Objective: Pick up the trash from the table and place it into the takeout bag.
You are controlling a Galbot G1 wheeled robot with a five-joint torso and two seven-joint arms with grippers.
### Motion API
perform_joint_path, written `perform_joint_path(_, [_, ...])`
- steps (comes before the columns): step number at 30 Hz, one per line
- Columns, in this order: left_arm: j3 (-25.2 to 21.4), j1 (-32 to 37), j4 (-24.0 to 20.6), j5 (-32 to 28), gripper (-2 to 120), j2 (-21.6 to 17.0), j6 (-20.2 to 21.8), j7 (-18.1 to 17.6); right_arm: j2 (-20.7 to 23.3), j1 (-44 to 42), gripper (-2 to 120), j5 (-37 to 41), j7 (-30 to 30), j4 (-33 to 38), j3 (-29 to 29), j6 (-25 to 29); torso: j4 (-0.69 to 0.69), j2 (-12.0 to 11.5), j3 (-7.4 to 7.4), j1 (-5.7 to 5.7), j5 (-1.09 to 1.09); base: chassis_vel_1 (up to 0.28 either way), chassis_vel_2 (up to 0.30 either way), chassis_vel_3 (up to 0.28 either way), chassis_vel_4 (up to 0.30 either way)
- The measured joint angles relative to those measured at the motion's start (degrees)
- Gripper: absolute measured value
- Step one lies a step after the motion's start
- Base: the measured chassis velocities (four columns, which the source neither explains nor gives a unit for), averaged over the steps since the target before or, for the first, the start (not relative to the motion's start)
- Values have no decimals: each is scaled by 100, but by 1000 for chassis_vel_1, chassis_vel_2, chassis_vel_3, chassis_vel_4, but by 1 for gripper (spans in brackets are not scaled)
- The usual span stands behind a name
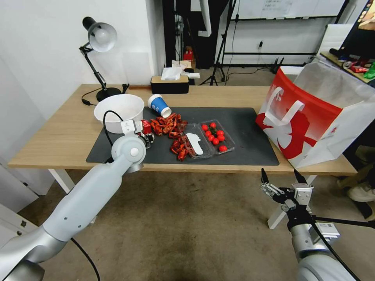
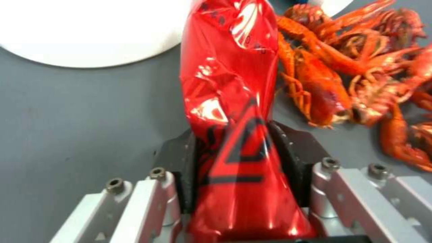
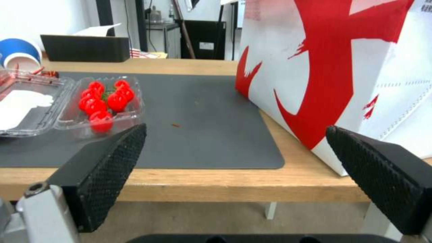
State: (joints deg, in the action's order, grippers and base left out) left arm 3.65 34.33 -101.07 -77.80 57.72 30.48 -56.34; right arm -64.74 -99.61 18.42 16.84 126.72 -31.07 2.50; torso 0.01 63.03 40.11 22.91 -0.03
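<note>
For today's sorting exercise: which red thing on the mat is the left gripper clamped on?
The dented red can, pinched in the left gripper; the crayfish lie loose beside it.

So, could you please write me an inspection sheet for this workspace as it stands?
Surface: wood table with a grey mat.
Job's things: dented red can held in the left gripper; blue cup on its side on the mat; bag standing at the table's right end.
Clutter: white bowl, crayfish, open clear tray with tomatoes, lamp, tissue box.
Grippers: left shut on the can over the mat beside the bowl; right gripper open, just off the table's front edge.
Cables: black lead on the left arm; lamp cord.
Surroundings: tripod legs and floor cables behind.
</note>
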Motion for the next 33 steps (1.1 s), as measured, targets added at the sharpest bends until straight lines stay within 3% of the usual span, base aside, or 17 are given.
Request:
perform_joint_path(3, [-104, 91, -299, 147, 30, -72, -32, 57, -7, -1, 100, 0, -2, -3, 1, 0, 0, 0, 0, 1, 0, 0, 0, 0, 0])
perform_joint_path(6, [-236, 147, -667, 359, 26, -202, -156, 339, -28, -5, 100, -5, -5, -12, 18, 0, 1, 0, 0, 0, 3, 0, 0, 0, 0])
perform_joint_path(9, [-275, -35, -1005, 497, 26, -324, -442, 975, -44, 9, 100, -38, -9, -15, 49, 0, 2, 0, 0, 0, 3, 0, 0, 0, 0])
perform_joint_path(11, [-267, -76, -1021, 501, 26, -324, -481, 1058, -44, 10, 100, -40, -9, -15, 52, 0, 2, 0, 0, 0, 2, 0, 0, 0, 0])
perform_joint_path(13, [-56, -513, -999, 643, 26, -242, -749, 1589, -47, 18, 100, -63, -8, 1, 67, 0, 0, 0, 0, 0, 3, 0, 0, 0, 0])
perform_joint_path(14, [-56, -513, -999, 643, 26, -242, -749, 1589, -47, 18, 100, -63, -8, 1, 67, 0, 0, 0, 0, 0, 3, 0, 0, 0, 0])
perform_joint_path(16, [291, -1062, -785, 926, 26, -110, -1049, 2108, -46, 11, 100, -69, -4, 27, 55, 0, -1, 0, 0, 0, 3, 0, 0, 0, 0])
perform_joint_path(22, [771, -1783, -464, 1048, 26, 161, -1277, 2497, -46, -21, 100, -77, 4, 44, 24, 1, 0, 0, 0, 0, 1, 0, 0, 0, 0])
perform_joint_path(24, [1368, -2642, 47, 1051, 26, 565, -1483, 2792, -76, -37, 100, -108, 12, 54, 8, 5, 0, 0, 0, 0, 5, 0, 0, 0, 0])
perform_joint_path(25, [1368, -2642, 47, 1051, 26, 565, -1483, 2792, -76, -37, 100, -108, 12, 54, 8, 5, 0, 0, 0, 0, 5, 0, 0, 0, 0])
perform_joint_path(28, [2177, -3540, 701, 971, 26, 1226, -1605, 3072, -147, -56, 100, -166, 26, 85, 4, 6, 0, 0, 1, 2, 6, 0, 0, 0, 0])
perform_joint_path(29, [2177, -3540, 701, 971, 26, 1226, -1605, 3072, -147, -56, 100, -166, 26, 85, 4, 6, 0, 0, 1, 2, 6, 0, 0, 0, 0])
perform_joint_path(31, [2505, -3941, 1061, 918, 26, 1803, -1566, 3161, -171, -76, 100, -182, 32, 124, 1, 7, -3, 0, 0, 1, 4, 0, 0, 0, 0])
perform_joint_path(33, [2575, -4038, 1189, 912, 26, 1977, -1549, 3193, -174, -83, 100, -188, 35, 124, -7, 6, -2, 0, 0, 1, 5, 0, 0, 0, 0])
